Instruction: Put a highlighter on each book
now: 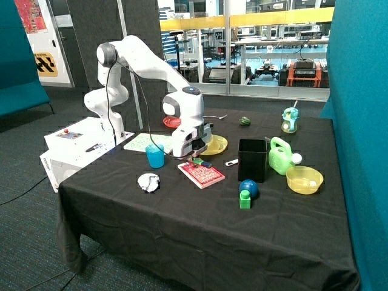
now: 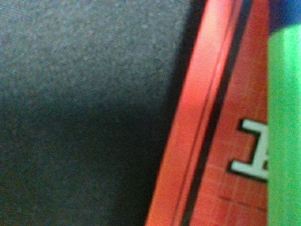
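Observation:
The small red patterned book lies flat on the black tablecloth near the table's middle. A green highlighter with a dark cap rests across the book's far edge. My gripper hangs low, right over that end of the book, at the highlighter. The wrist view is very close: the red book and its edge are beside bare cloth, and the green highlighter runs along one side. The larger white book with green speckles lies behind the blue cup, with nothing visible on its exposed part.
A blue cup stands next to the gripper and a crumpled white object lies nearer the front. A black box, a small white object, a yellow plate, a green watering can, a yellow bowl and a blue ball also sit nearby.

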Robot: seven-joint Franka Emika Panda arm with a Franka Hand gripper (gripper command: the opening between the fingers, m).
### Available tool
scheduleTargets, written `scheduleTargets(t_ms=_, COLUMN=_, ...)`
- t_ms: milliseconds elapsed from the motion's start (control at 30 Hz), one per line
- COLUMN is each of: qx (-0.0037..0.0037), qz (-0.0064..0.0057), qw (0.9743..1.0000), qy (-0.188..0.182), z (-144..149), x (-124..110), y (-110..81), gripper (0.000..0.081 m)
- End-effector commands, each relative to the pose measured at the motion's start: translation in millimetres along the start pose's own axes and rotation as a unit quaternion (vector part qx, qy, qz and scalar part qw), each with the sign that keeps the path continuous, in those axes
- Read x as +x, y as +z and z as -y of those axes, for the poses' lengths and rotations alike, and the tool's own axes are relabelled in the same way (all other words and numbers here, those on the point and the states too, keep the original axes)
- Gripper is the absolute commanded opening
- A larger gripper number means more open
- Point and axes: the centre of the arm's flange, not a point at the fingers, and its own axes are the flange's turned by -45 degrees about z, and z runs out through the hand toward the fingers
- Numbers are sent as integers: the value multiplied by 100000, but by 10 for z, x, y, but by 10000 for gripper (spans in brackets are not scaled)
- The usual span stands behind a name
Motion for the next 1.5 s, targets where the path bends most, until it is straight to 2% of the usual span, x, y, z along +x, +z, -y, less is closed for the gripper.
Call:
scheduleTargets(t_ms=0, qx=-107, qz=-62, qw=99999, qy=-468, z=31, x=-29, y=-9, gripper=686)
scheduleTargets(t_ms=333, qx=-108, qz=-61, qw=99990, qy=-1402, z=94, x=-33, y=-143, gripper=672)
scheduleTargets(t_ms=700, qx=-110, qz=-58, qw=99920, qy=-4004, z=192, x=-61, y=-568, gripper=653)
scheduleTargets(t_ms=833, qx=-111, qz=-54, qw=99724, qy=-7422, z=354, x=-240, y=-678, gripper=660)
scheduleTargets(t_ms=1067, qx=-113, qz=-50, qw=99392, qy=-11012, z=646, x=-493, y=-670, gripper=671)
scheduleTargets(t_ms=1200, qx=-114, qz=-48, qw=99146, qy=-13037, z=798, x=-575, y=-718, gripper=662)
scheduleTargets(t_ms=1467, qx=-115, qz=-46, qw=98861, qy=-15051, z=959, x=-662, y=-839, gripper=649)
